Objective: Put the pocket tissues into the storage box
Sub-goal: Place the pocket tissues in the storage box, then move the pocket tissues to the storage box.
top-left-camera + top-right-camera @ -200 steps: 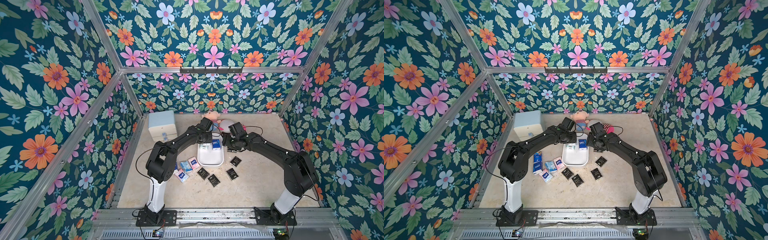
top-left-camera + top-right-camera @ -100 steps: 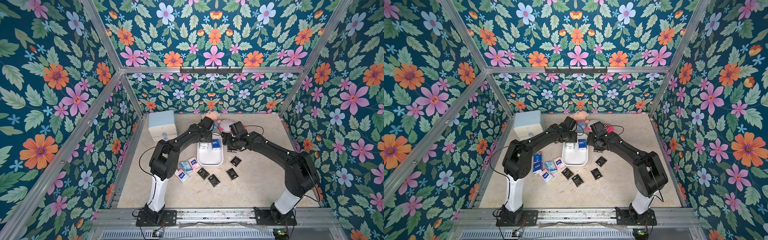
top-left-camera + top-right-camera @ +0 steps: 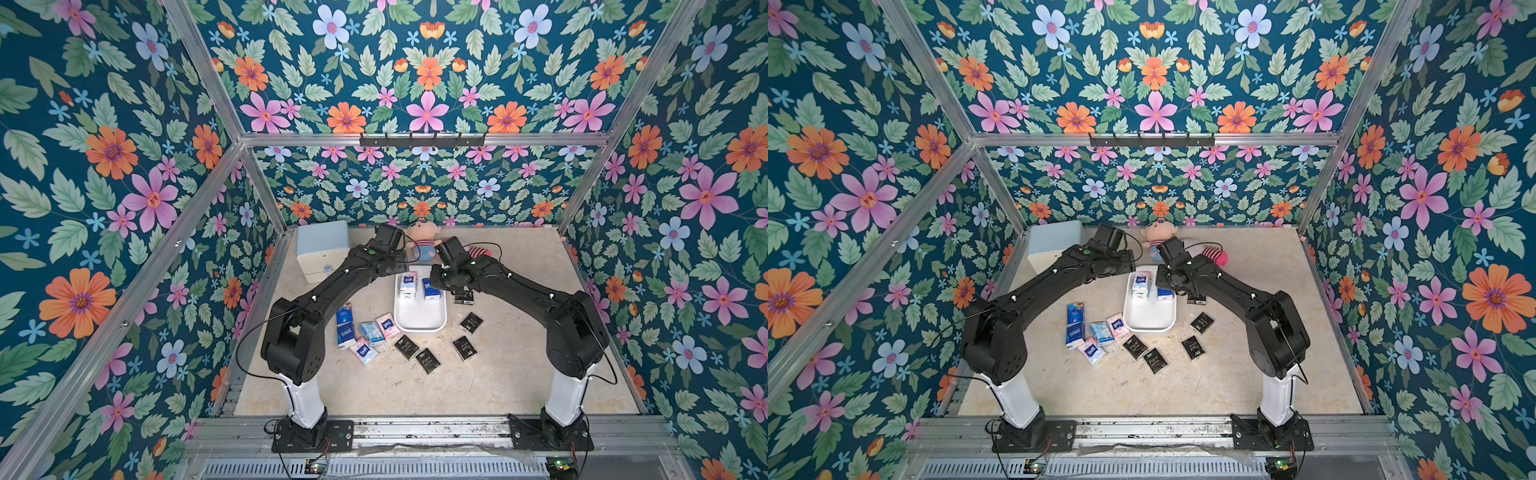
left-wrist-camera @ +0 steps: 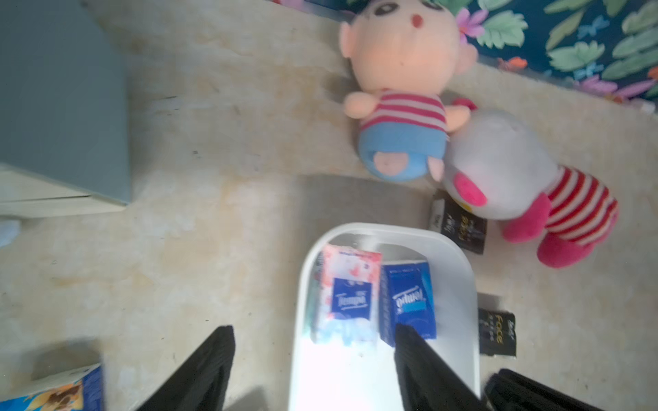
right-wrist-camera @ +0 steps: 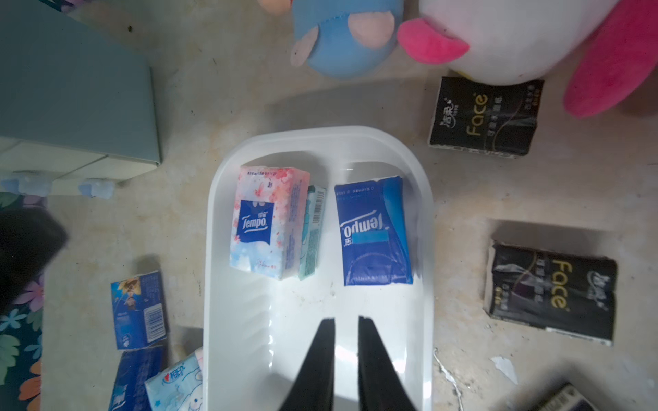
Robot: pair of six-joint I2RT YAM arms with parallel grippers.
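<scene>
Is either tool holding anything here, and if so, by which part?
Nothing is held. The left tool is open and empty; the right tool is shut on nothing, above the box.

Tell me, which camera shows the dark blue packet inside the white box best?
The right wrist view: the blue packet lies whole and sharp in the box, its print readable. The left wrist view shows it blurrier, one corner hidden. Both top views show only a tiny blue patch.
</scene>
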